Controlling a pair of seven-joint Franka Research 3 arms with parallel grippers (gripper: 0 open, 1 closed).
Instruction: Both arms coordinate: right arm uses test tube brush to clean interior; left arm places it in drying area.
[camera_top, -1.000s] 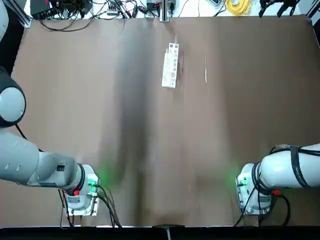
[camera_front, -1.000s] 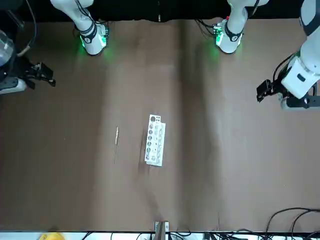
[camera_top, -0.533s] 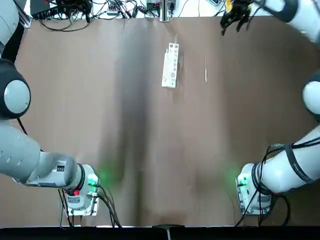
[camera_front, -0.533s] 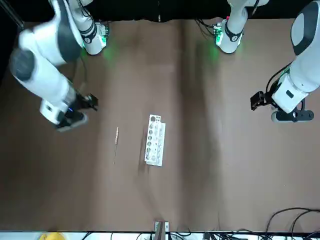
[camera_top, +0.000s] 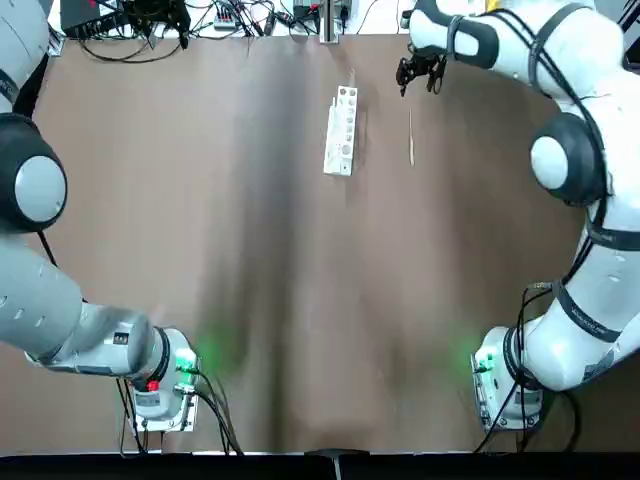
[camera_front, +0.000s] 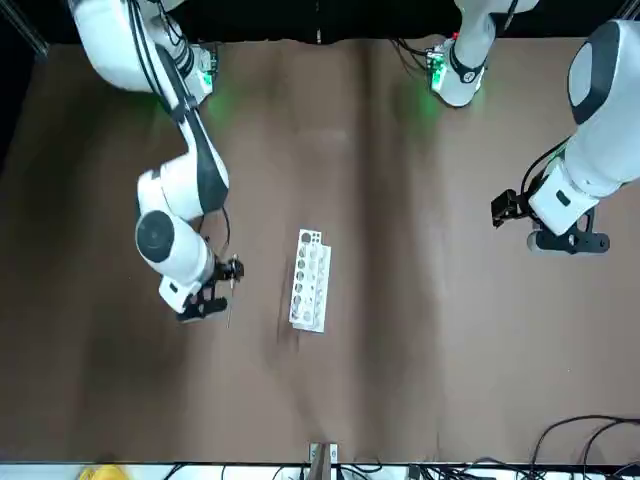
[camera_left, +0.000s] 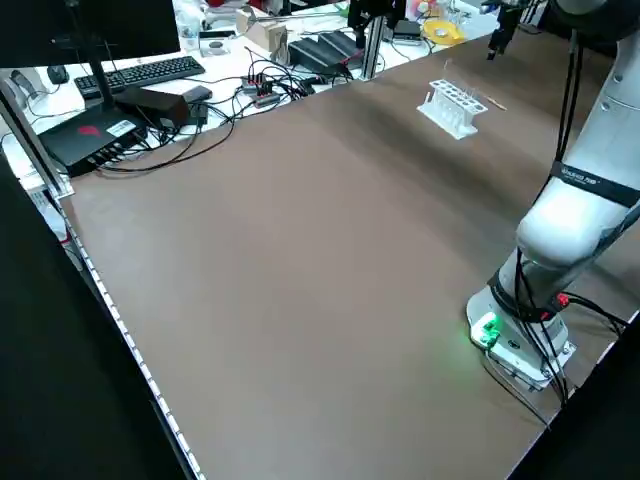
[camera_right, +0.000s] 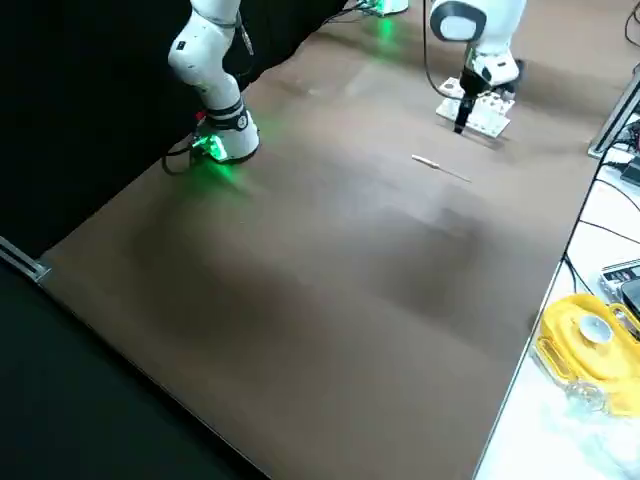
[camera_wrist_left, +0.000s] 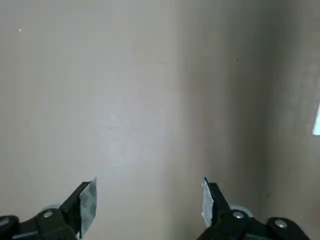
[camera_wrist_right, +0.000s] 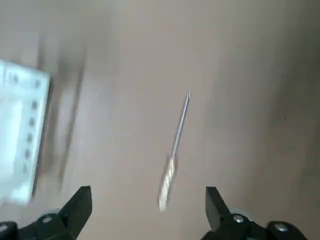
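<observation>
Brush (camera_wrist_right: 174, 155) lies flat on the brown tabletop (camera_top: 300, 250), its thicker end toward the robot and its thin end pointing away, as the robot's right pincer (camera_wrist_right: 149, 202) hovers above the table near it. The right pincer is open, its two black fingers spread well apart with nothing gripped between them. The right arm (camera_top: 615, 200), white with black cables strapped along it, bends out over the table from its base, putting its pincer at the far part of the work area.

The white rack (camera_front: 308, 280) rests on the table to the robot's left of the brush, the two lying apart and not touching. Round holes line its top, and a thin, clear piece (camera_left: 447, 70) shows at its far end, too small to identify.

The left pincer (camera_wrist_left: 150, 202) hangs over the left part of the table, well apart from both brush and rack. It too is open and holds nothing, with pale pads (camera_wrist_left: 88, 207) facing each other on its fingers.

Beyond the table's far edge, black cables (camera_top: 125, 55) lie tangled, with a monitor (camera_left: 90, 30), a keyboard (camera_left: 155, 72) and a yellow tray (camera_right: 590, 350) on the white surface (camera_right: 545, 430) there.
</observation>
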